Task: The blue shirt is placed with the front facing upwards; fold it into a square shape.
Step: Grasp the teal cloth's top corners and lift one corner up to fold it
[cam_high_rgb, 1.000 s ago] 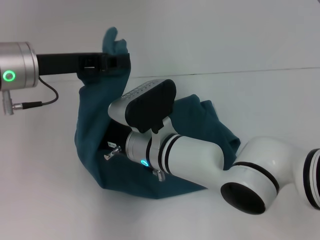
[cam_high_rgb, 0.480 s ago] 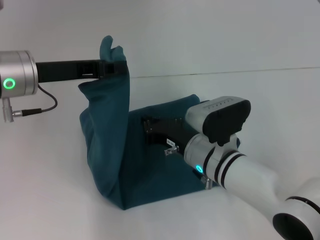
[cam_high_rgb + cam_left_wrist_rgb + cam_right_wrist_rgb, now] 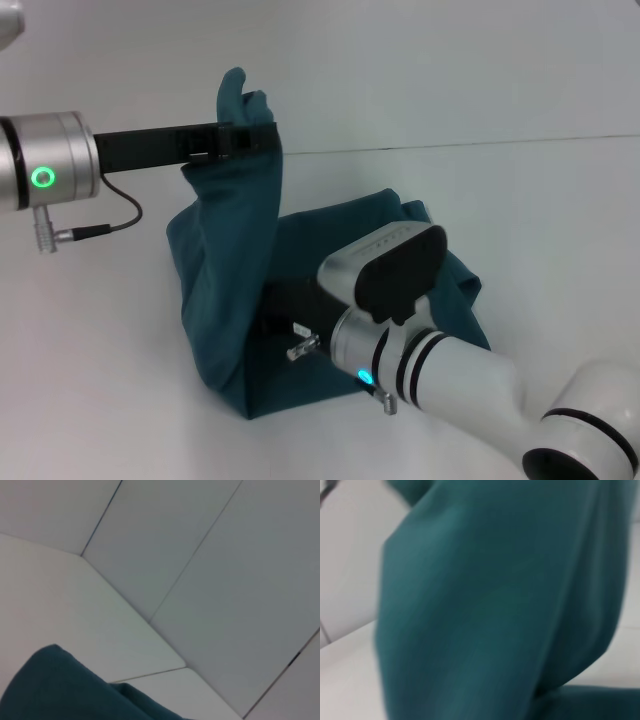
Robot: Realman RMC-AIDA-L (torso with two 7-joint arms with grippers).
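Left claw [image 3: 250,138] pinching the blue shirt [image 3: 235,290] up above the counter [image 3: 90,400], right claw [image 3: 285,310] low against the shirt, grip hidden

Table [image 3: 560,220]: plain white, matte top, filling the lower part of the head view; a thin dark seam running across. Wall [image 3: 450,70]: pale grey-white, plain, rising farther back. Wall panels [image 3: 210,580]: light grey, flat, split by thin dark slanting seams, seen from the left wrist. Light: even, soft, with faint shadows.
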